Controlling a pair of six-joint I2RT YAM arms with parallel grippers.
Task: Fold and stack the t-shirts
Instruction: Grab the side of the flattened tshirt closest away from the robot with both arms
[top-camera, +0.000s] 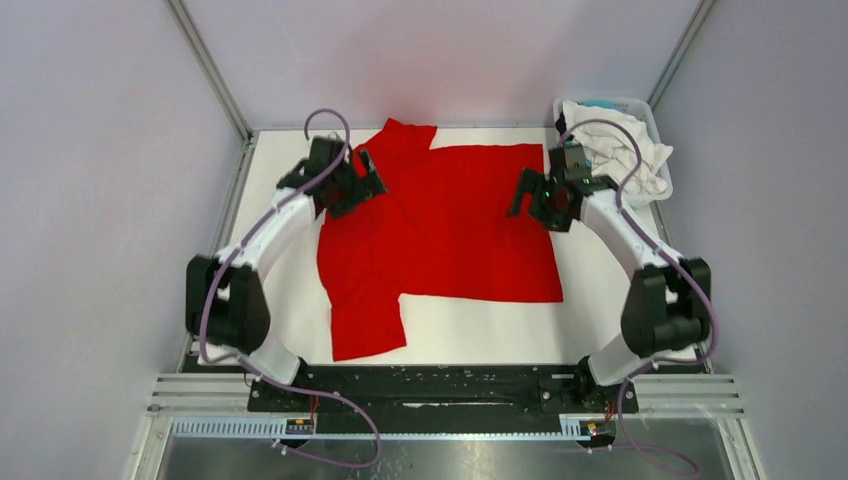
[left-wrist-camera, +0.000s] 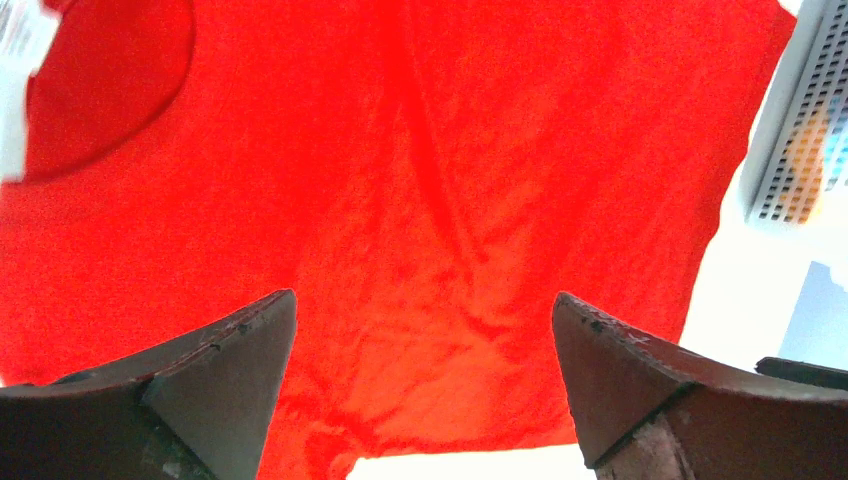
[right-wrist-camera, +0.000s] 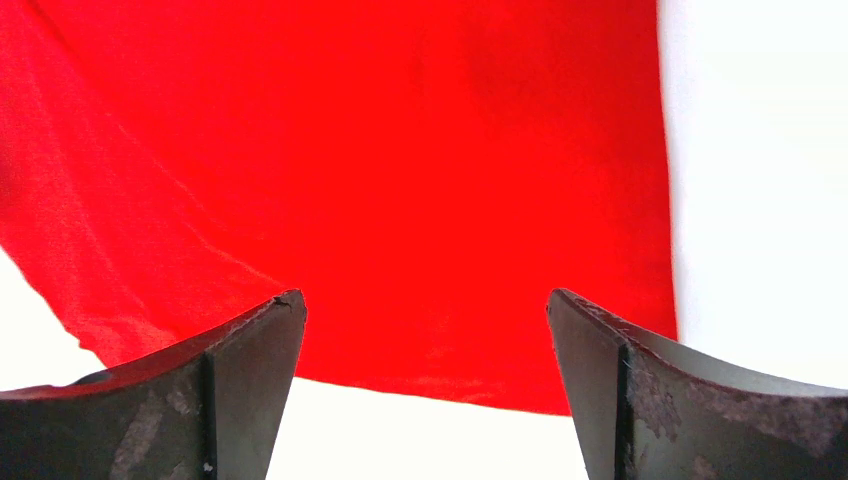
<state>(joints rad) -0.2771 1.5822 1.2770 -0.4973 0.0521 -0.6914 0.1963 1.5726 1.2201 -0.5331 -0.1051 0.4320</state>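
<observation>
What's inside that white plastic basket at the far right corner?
Crumpled white cloth heaps above the white lattice basket's rim, a turquoise scrap behind it. Anything underneath is covered.

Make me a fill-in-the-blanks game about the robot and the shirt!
1. The t-shirt spread flat on the table is ____.
2. The white cloth is piled in a ____ at the table's far right corner.
3. The left gripper and the right gripper both have their jaws ____.

Missing words: red; basket; open.
</observation>
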